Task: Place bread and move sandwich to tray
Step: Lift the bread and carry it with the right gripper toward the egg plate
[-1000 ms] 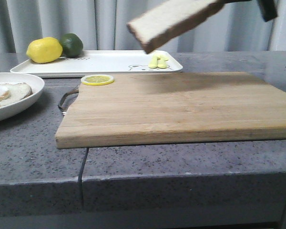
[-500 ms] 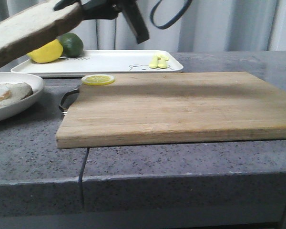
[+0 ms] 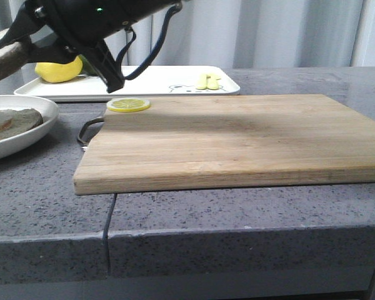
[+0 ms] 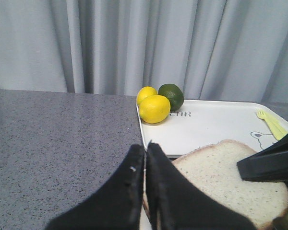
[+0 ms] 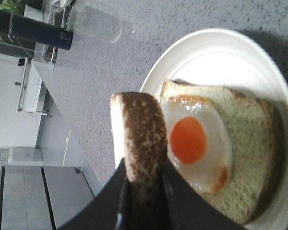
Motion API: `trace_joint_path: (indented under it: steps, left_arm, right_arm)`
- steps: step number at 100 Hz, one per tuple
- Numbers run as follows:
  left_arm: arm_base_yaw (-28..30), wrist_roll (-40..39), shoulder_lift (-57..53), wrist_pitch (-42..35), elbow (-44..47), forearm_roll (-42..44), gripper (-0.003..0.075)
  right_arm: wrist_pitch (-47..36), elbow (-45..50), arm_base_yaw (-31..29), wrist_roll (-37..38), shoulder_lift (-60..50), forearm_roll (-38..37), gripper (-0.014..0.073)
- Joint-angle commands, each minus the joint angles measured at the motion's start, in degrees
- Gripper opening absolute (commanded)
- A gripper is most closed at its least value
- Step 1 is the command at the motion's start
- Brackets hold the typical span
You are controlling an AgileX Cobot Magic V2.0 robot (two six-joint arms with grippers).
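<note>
My right gripper (image 3: 15, 47) reaches across to the far left, shut on the crust edge of the bread (image 3: 1, 65). In the right wrist view the bread (image 5: 140, 124) stands edge-on in the gripper (image 5: 143, 175), just above the egg-topped slice (image 5: 201, 143) on the round white plate (image 5: 216, 52). The plate (image 3: 44, 112) sits at the left of the front view. The white tray (image 3: 156, 81) lies at the back. My left gripper (image 4: 145, 149) is shut and empty, beside the held bread (image 4: 221, 177) and near the tray (image 4: 211, 127).
A wooden cutting board (image 3: 237, 137) fills the middle, with a lemon slice (image 3: 128, 104) at its far left corner. Two lemons (image 4: 154, 109), a lime (image 4: 172, 96) and a yellow fork (image 3: 206, 81) lie on the tray. The counter edge runs along the front.
My right arm has swung left with the bread, from over the cutting board to over the plate, and lowered it toward the egg slice.
</note>
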Motion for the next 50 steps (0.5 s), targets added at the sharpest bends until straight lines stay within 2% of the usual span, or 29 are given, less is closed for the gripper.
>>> trace_joint_path:
  steps: [1, 26, 33, 50]
  left_arm:
    - [0.0, -0.5, 0.7, -4.8, -2.1, -0.6, -0.002]
    - [0.0, -0.5, 0.7, -4.8, -2.1, -0.6, -0.002]
    - [0.0, -0.5, 0.7, -4.8, -2.1, -0.6, -0.002]
    - [0.0, -0.5, 0.7, -4.8, -2.1, -0.6, -0.002]
  right_arm:
    - [-0.8, -3.1, 0.4, -0.9, -1.7, 3.5, -0.006]
    - [-2.3, -4.7, 1.0, -0.9, 1.1, 4.3, -0.0038]
    - [-2.2, -4.7, 1.0, -1.0, 1.6, 4.3, 0.003]
    - [-2.0, -4.7, 1.0, -1.2, 1.9, 3.4, 0.029]
